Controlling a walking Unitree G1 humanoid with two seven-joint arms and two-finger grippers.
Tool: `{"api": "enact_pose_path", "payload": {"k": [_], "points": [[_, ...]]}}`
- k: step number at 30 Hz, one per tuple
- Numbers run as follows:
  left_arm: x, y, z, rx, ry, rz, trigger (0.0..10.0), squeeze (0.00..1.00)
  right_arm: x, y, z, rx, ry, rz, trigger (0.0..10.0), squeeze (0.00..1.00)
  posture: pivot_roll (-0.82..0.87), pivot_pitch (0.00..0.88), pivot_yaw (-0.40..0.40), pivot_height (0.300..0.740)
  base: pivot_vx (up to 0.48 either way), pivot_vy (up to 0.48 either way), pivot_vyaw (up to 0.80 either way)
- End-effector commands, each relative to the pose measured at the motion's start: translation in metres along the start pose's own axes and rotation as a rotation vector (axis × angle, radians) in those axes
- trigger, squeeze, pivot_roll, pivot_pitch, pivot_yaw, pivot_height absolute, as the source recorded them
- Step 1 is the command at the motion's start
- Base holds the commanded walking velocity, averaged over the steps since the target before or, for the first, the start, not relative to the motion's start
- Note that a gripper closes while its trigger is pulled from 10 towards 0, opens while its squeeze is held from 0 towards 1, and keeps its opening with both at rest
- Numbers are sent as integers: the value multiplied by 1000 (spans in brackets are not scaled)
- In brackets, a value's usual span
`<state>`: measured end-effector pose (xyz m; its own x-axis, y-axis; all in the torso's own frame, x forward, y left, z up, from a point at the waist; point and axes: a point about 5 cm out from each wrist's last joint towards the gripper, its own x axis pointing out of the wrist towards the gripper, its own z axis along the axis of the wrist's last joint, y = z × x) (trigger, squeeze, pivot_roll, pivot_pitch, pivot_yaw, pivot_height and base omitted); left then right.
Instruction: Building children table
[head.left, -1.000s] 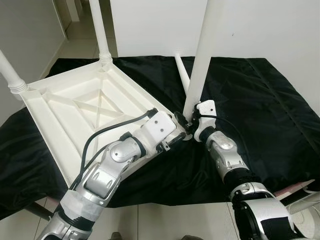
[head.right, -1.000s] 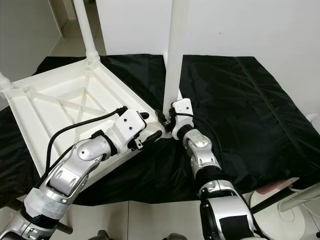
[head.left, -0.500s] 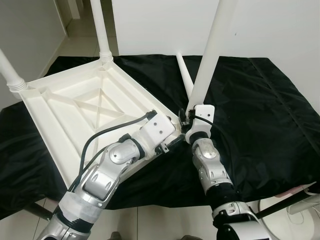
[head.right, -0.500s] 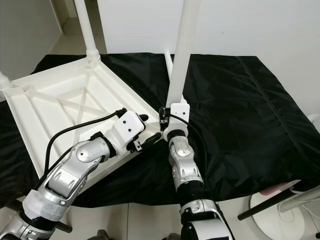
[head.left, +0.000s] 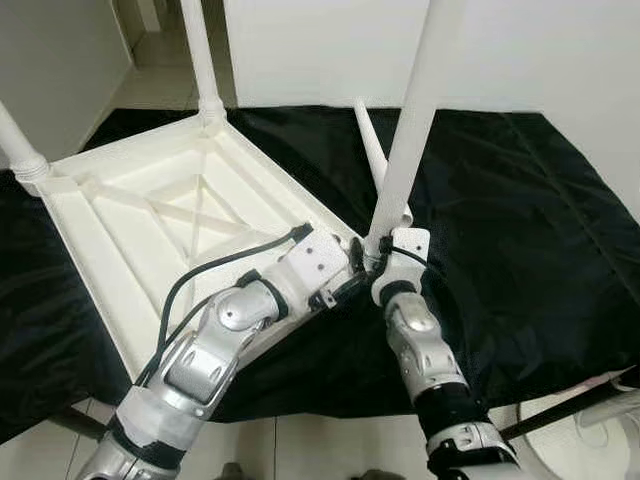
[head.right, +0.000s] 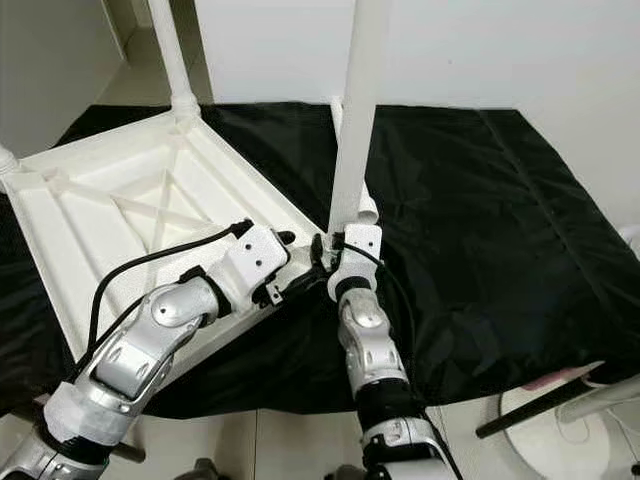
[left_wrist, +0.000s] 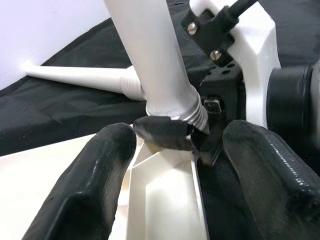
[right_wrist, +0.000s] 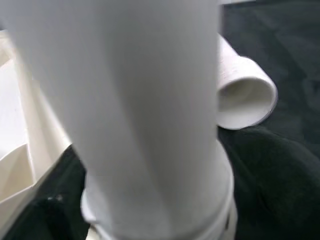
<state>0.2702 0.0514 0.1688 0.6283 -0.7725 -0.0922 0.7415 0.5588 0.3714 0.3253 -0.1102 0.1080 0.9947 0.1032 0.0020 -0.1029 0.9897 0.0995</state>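
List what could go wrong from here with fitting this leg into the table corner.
1. The leg leans while the right gripper holds only its threaded base, so it may enter the corner socket of the upturned tabletop crooked and bind.
2. The left gripper sits open around that corner, not clamped; pushing on the leg might slide the tabletop across the black cloth.
3. The spare leg lies just behind and could be knocked away.

Bright, even indoor light with soft shadows; head views sharp, right wrist view blurred and out of focus.
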Motion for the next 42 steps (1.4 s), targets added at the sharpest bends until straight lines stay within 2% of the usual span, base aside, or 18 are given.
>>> {"api": "enact_pose_path", "payload": {"k": [1, 2, 7, 8, 9, 13, 18, 20, 23, 34, 35, 36, 37, 38, 39, 40, 41, 42], "points": [[-2, -1, 1, 6, 3, -12, 10000, 0, -2, -12, 3, 3, -26, 9, 10000, 851, -20, 0, 4, 740, 0, 0, 0], [-2, -2, 1, 6, 4, -14, 10000, 0, -1, -18, 4, -21, -29, 36, 10000, 0, -19, 0, 6, 740, 0, 0, 0], [-3, -2, 0, 6, 6, -15, 10000, 0, 0, -31, 8, -81, -37, 112, 10000, 0, -20, 0, 10, 740, 0, 0, 0], [-3, -1, 0, 7, 6, -16, 10000, 0, 1, -36, 12, -126, -45, 170, 10000, 0, -22, 0, 13, 740, 0, 0, 0], [-3, -1, 0, 7, 6, -16, 10000, 0, 1, -36, 12, -126, -45, 170, 10000, 0, -22, 0, 13, 740, 0, 0, 0], [-2, -1, 1, 8, 5, -20, 10000, 0, 7, -36, 22, -225, -77, 309, 10000, 0, -28, 0, 19, 740, 0, 0, 0], [-2, -1, 2, 10, 4, -21, 10000, 0, 10, -33, 25, -245, -82, 370, 10000, 0, -31, 0, 29, 740, 0, 0, 0], [-1, -1, 2, 9, 6, -21, 10000, 0, 16, -28, 28, -282, -81, 461, 10000, 0, -31, 0, 32, 740, 0, 0, 0], [-1, 0, 2, 7, 11, -21, 10000, 0, 20, -26, 31, -322, -80, 511, 10000, 0, -25, 0, 31, 740, 0, 0, 0], [0, -2, -1, -20, 28, -25, 10000, 0, 26, -27, 31, -337, -33, 599, 10000, 0, -17, 0, 24, 740, 0, 0, 0], [1, -3, -2, -25, 29, -25, 10000, 0, 27, -28, 31, -343, -24, 609, 7804, 0, -15, 0, 22, 740, 0, 0, 0], [1, -3, -2, -25, 29, -25, 10000, 0, 27, -28, 31, -343, -24, 609, 7804, 0, -15, 0, 22, 740, 0, 0, 0], [0, -3, -1, -21, 29, -21, 10000, 0, 28, -31, 28, -340, 0, 605, 4627, 0, -13, 0, 20, 740, 0, 0, 0], [0, -3, -1, -21, 29, -21, 10000, 0, 28, -31, 28, -340, 0, 605, 4627, 0, -13, 0, 20, 740, 0, 0, 0], [0, -2, -1, -18, 28, -18, 10000, 0, 29, -34, 25, -328, 27, 598, 2980, 0, -9, 0, 18, 740, 0, 0, 0], [0, -2, -1, -18, 28, -18, 10000, 0, 29, -34, 25, -328, 27, 598, 2980, 0, -9, 0, 18, 740, 0, 0, 0], [0, -2, -1, -15, 28, -14, 10000, 0, 29, -36, 22, -292, 53, 588, 0, 0, -6, 0, 15, 740, 0, 0, 0], [0, -2, -1, -15, 28, -14, 10000, 0, 29, -36, 22, -292, 53, 588, 0, 0, -6, 0, 15, 740, 0, 0, 0]]}}
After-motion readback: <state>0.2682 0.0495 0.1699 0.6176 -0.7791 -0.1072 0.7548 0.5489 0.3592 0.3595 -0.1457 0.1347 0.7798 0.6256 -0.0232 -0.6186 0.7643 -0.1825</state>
